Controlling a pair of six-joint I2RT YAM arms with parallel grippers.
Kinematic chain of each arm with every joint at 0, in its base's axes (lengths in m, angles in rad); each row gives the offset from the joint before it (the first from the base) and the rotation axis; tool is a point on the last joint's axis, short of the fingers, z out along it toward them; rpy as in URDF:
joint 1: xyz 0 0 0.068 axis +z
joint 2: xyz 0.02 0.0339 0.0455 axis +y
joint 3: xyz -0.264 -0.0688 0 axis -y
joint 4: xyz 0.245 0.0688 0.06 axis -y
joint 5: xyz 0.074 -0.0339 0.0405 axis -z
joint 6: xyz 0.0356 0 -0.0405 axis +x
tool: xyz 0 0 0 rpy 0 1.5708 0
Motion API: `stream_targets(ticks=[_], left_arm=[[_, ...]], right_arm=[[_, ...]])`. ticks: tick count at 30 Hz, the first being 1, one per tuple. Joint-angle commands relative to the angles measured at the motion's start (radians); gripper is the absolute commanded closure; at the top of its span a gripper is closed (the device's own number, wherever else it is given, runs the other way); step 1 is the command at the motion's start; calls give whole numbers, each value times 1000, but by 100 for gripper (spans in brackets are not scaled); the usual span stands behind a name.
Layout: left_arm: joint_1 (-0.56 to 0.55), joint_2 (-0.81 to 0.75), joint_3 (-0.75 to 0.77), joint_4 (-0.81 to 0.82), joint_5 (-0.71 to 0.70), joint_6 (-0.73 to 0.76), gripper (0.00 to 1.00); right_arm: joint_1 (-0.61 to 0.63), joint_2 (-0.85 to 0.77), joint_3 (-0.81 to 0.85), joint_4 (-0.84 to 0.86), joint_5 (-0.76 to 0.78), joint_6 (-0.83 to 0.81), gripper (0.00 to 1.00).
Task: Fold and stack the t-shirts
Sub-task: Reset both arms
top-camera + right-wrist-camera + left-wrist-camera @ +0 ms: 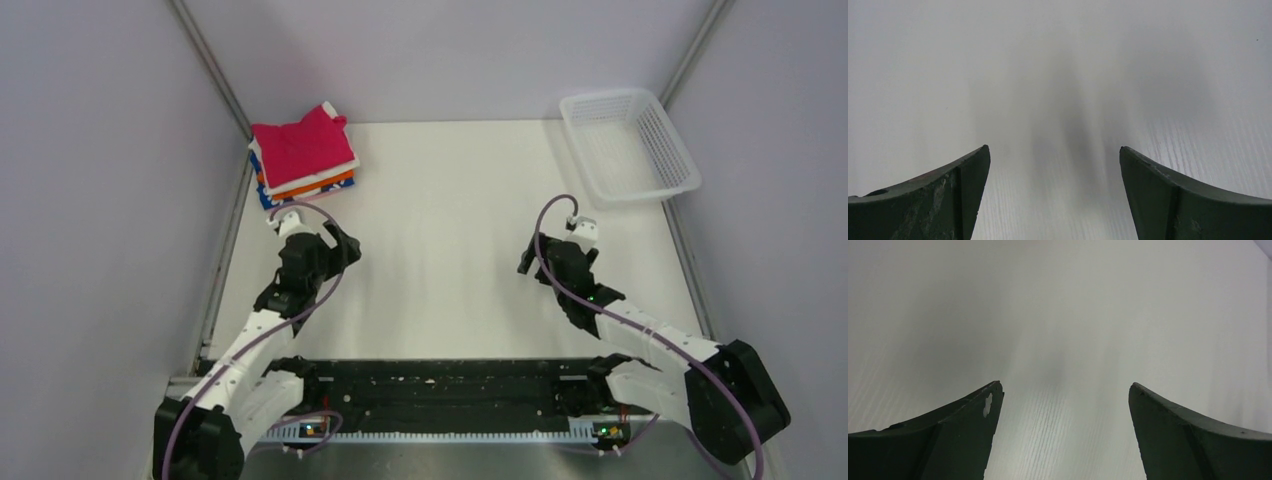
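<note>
Crimson tee (300,145): folded, top of stack (305,178), far-left table (450,260) corner; sits a bit askew on the white/orange/blue tees below. L gripper (1063,390), R gripper (1054,150): jaws wide apart, holding nothing, over bare tabletop. Basket (683,186), far-right corner: looks empty. Est. task near done. Tip: if squaring stack, nudge edges gently, no lifting.

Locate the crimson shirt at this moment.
In the top view, the crimson shirt lies folded on top of the stack at the table's far left corner, just beyond the left claw.
</note>
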Motion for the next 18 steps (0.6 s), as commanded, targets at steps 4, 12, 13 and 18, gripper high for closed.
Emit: stream_targets(ticks=[4, 12, 13, 18], left_arm=[[2, -8, 18, 164, -51, -8, 1], [2, 77, 106, 207, -88, 15, 1], [2, 84, 110, 209, -95, 16, 1], [2, 105, 116, 229, -131, 28, 1]], right_arm=[[-8, 85, 34, 111, 165, -6, 1], [-8, 244, 166, 77, 288, -55, 1], [-8, 262, 181, 77, 276, -70, 1], [-3, 249, 170, 161, 213, -96, 1]])
